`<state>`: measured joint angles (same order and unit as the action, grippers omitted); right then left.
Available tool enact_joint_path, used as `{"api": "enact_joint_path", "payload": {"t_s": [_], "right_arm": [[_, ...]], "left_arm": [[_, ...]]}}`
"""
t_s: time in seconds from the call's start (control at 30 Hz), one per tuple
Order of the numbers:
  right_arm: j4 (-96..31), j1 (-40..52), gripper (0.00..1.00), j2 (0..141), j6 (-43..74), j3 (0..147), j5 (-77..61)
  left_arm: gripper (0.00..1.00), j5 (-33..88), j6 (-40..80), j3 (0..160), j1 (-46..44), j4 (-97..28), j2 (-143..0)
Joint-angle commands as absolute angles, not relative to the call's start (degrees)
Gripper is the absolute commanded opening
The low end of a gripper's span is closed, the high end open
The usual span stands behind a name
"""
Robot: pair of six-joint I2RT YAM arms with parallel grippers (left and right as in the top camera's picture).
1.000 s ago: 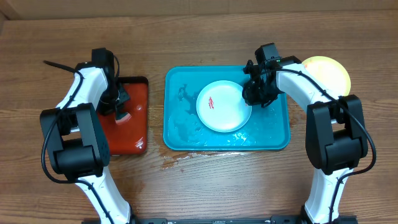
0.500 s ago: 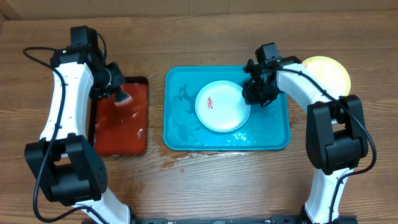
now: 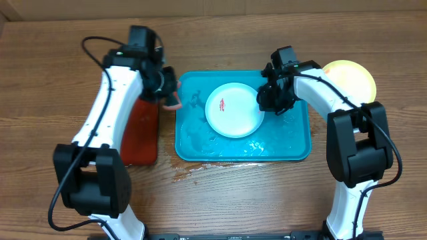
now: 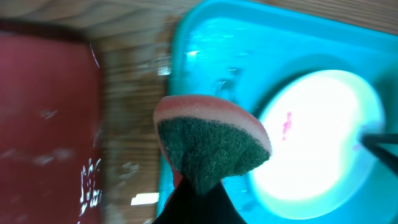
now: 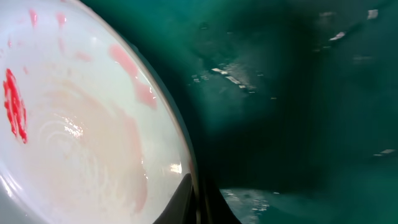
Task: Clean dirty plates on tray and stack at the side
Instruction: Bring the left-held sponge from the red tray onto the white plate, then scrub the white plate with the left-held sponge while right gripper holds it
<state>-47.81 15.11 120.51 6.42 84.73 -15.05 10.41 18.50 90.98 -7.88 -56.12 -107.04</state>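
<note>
A white plate (image 3: 233,110) with a small red smear lies in the turquoise tray (image 3: 200,143). My right gripper (image 3: 262,100) is shut on the plate's right rim; the right wrist view shows the rim (image 5: 180,149) between the fingers (image 5: 199,202) and red smears on the plate. My left gripper (image 3: 170,93) is shut on a sponge (image 4: 211,146) with a pink back and green scrub face, held above the tray's left edge (image 4: 186,56). The plate also shows in the left wrist view (image 4: 317,143). A yellow-green plate (image 3: 350,79) sits on the table at the far right.
A red tray with a black rim (image 3: 140,133) lies left of the turquoise tray, and shows in the left wrist view (image 4: 43,106). Water is spilled on the wooden table (image 3: 193,170) in front of the turquoise tray. Water wets the tray floor (image 5: 311,93).
My left arm has swung right with the sponge, from over the red tray to the turquoise tray's left edge. The right gripper has nudged the plate slightly left and back.
</note>
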Motion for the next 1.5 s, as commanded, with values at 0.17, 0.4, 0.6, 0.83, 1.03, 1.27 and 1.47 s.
{"api": "enact_joint_path", "payload": {"t_s": [0.17,0.4,0.6,0.83,1.03,1.27,1.47], "right_arm": [[-45.5,18.7,0.04,121.0,11.0,84.3,-15.1],[-45.2,18.7,0.04,121.0,12.0,84.3,-15.1],[-45.3,18.7,0.04,121.0,12.3,84.3,-15.1],[-45.3,18.7,0.04,121.0,12.2,84.3,-15.1],[-45.7,18.7,0.04,121.0,12.2,84.3,-15.1],[-45.7,18.7,0.04,121.0,12.2,84.3,-15.1],[-45.7,18.7,0.04,121.0,12.2,84.3,-15.0]], "left_arm": [[0.04,11.4,23.4,90.5,-17.4,-48.8,-110.2],[0.04,11.9,27.5,90.5,-25.0,-44.1,-117.8],[0.04,11.4,27.4,90.5,-28.0,-40.2,-122.5],[0.04,1.3,27.4,90.5,-27.7,-40.9,-126.9],[0.04,-11.2,26.9,91.3,-25.5,-44.0,-126.6],[0.04,-15.2,26.8,97.3,-21.6,-50.0,-126.6],[0.04,-8.6,23.9,103.2,-20.1,-52.0,-126.6]]}}
